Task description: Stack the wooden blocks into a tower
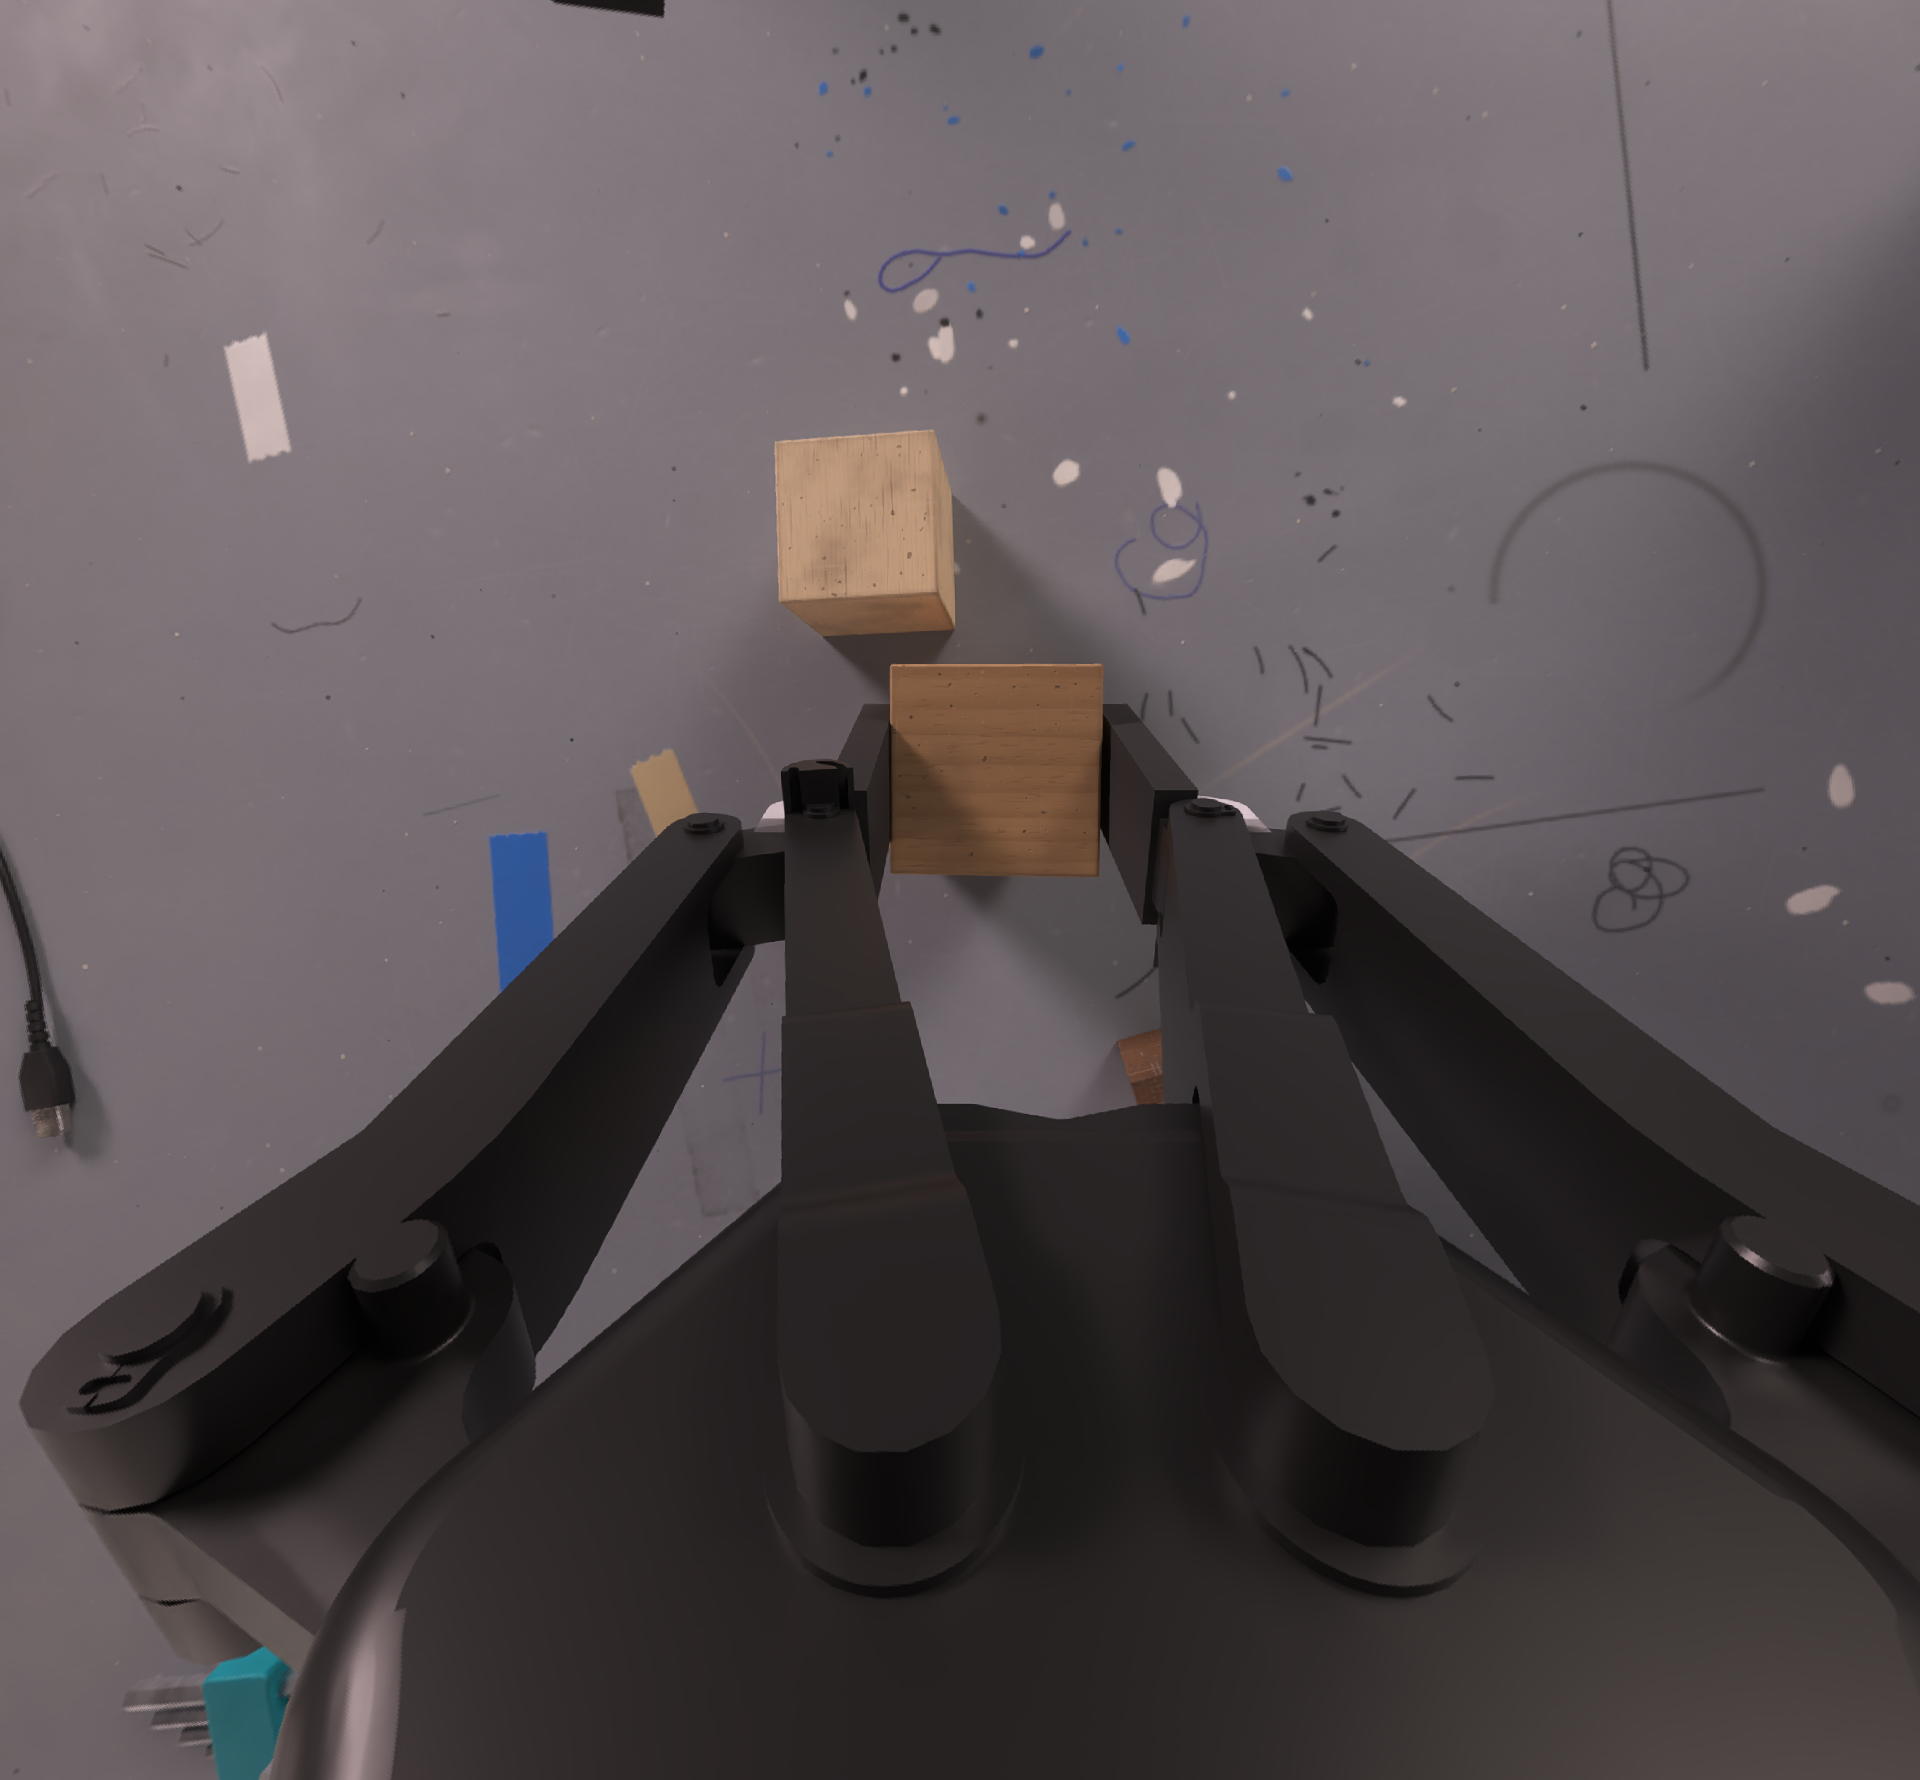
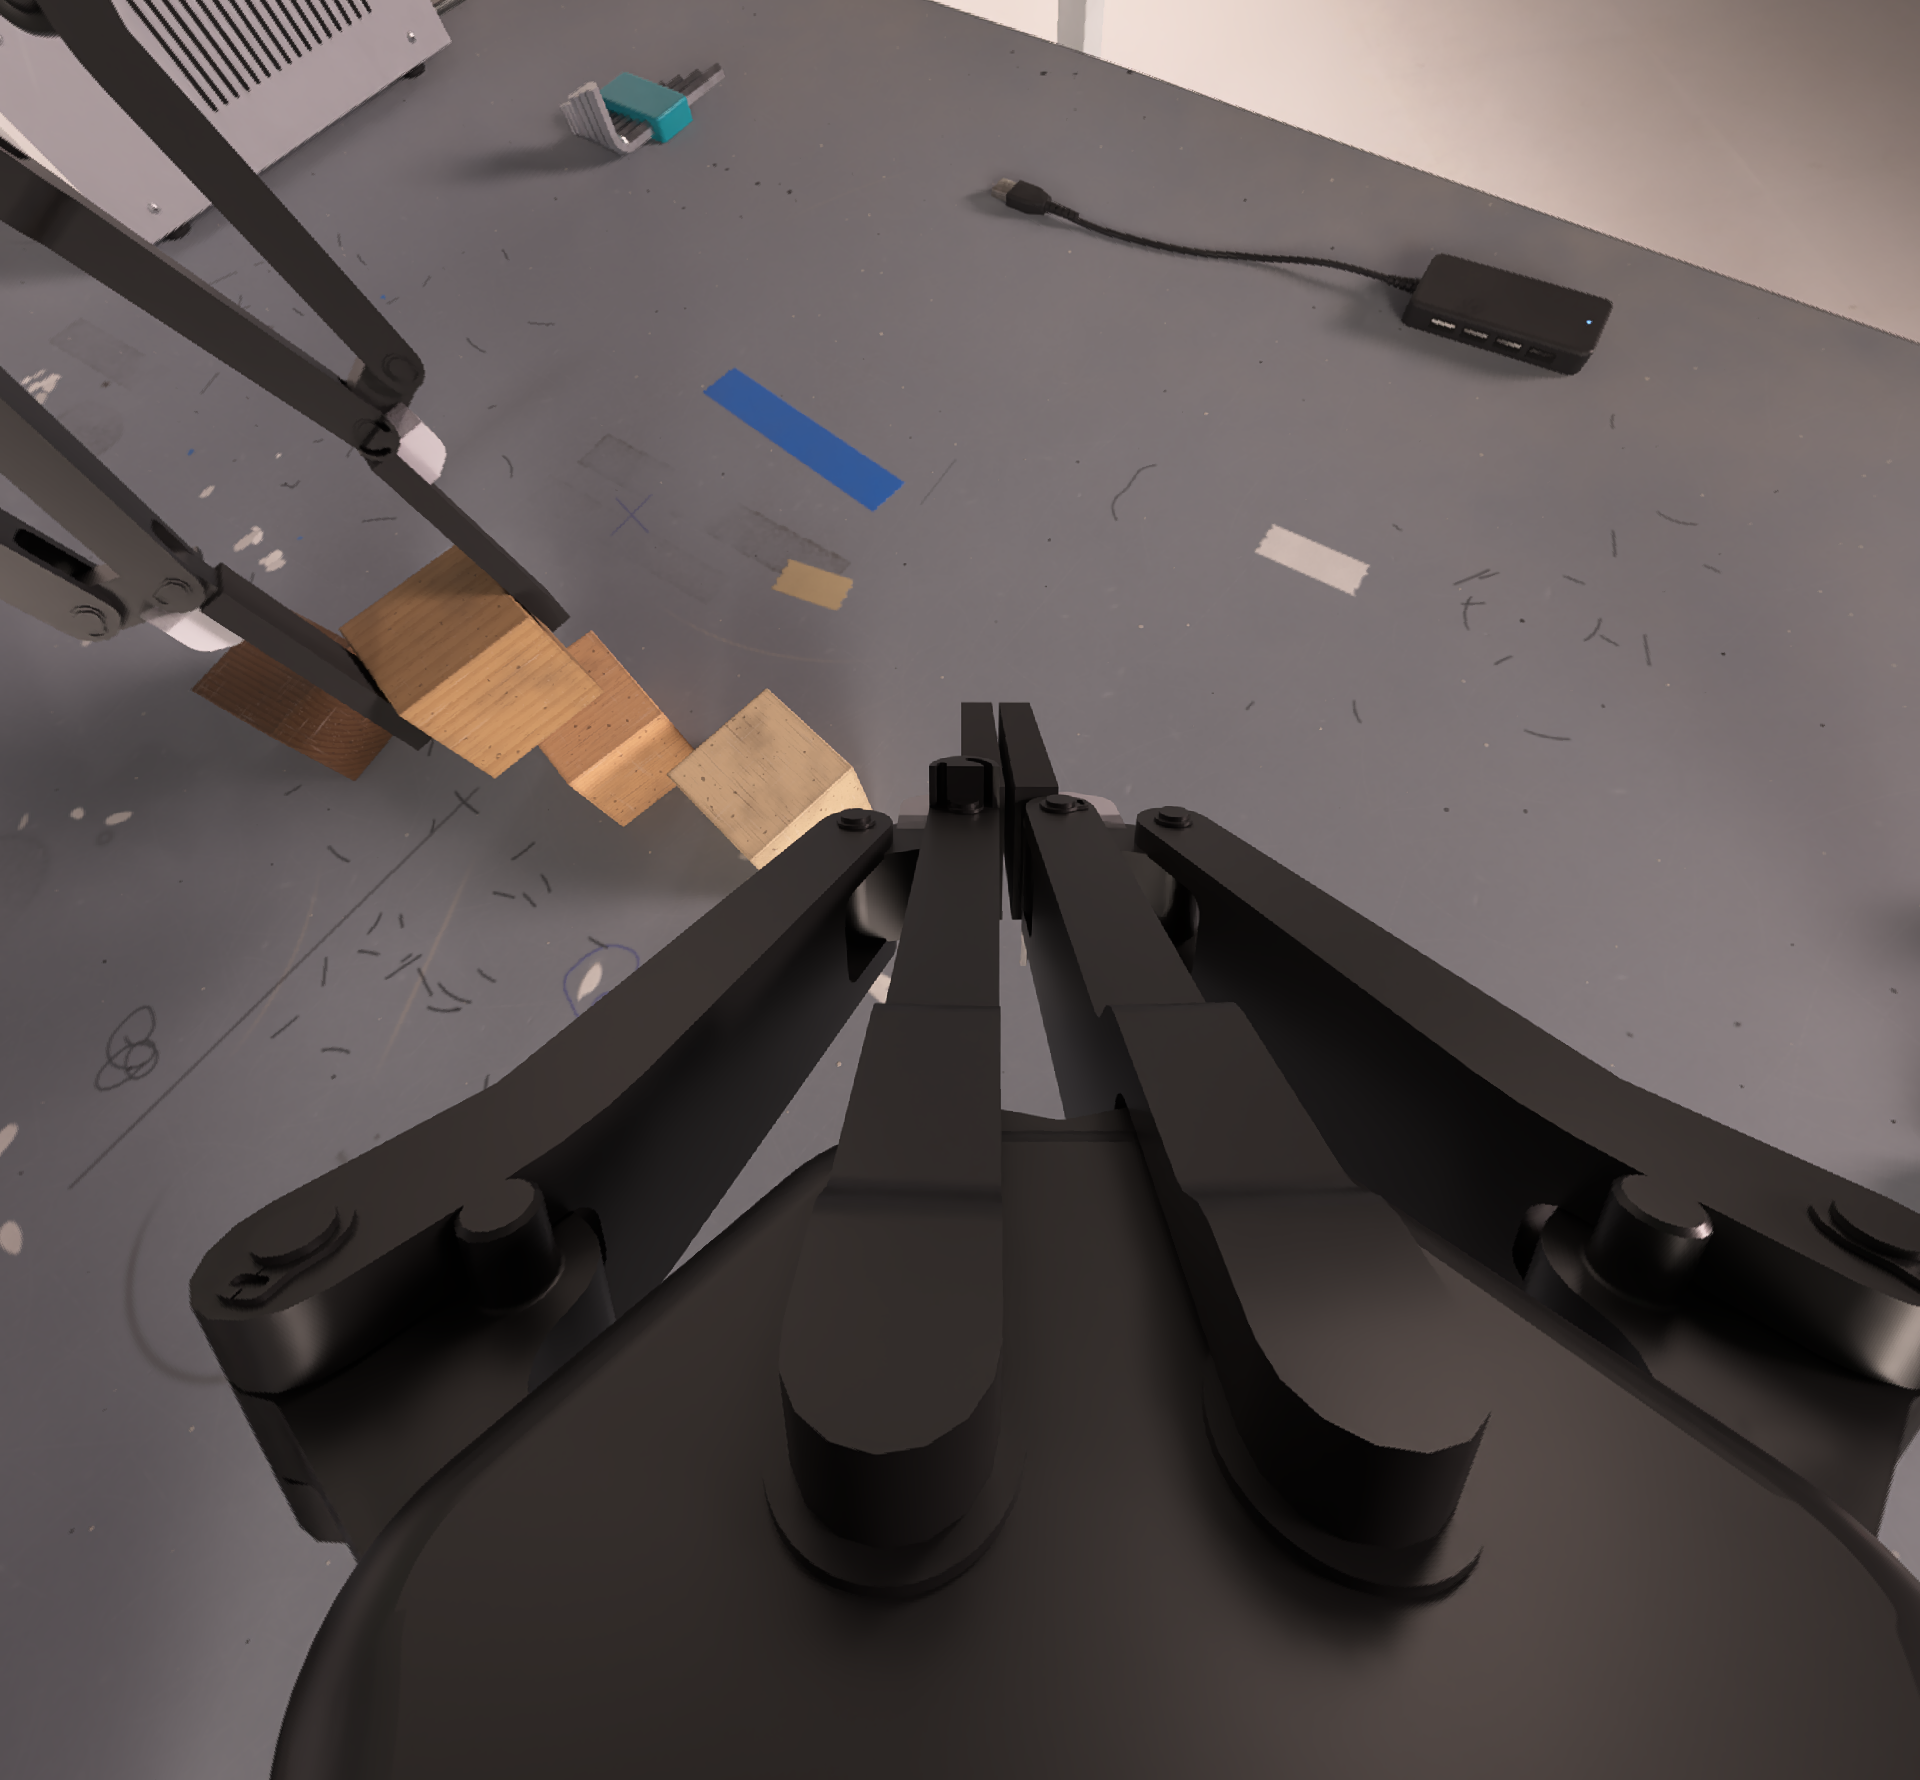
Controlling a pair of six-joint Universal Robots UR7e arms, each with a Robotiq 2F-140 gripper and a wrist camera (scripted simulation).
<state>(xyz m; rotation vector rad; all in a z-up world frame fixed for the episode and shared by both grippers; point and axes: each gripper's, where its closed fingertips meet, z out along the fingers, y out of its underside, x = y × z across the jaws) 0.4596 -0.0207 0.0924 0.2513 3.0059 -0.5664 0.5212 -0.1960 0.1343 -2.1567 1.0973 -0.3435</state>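
Left pincer (image 1: 995,774) pinches block (image 1: 995,769), held above counter (image 1: 416,172). Pale block (image 1: 862,530) rests just beyond, slightly left. Right pincer (image 2: 1006,743) pressed together, empty. Risk: off-centre release, so block tips or knocks pale block aside.

left tool (image 1: 995,774): matte black linkage | round pivot screws | right tool (image 2: 1006,743): same
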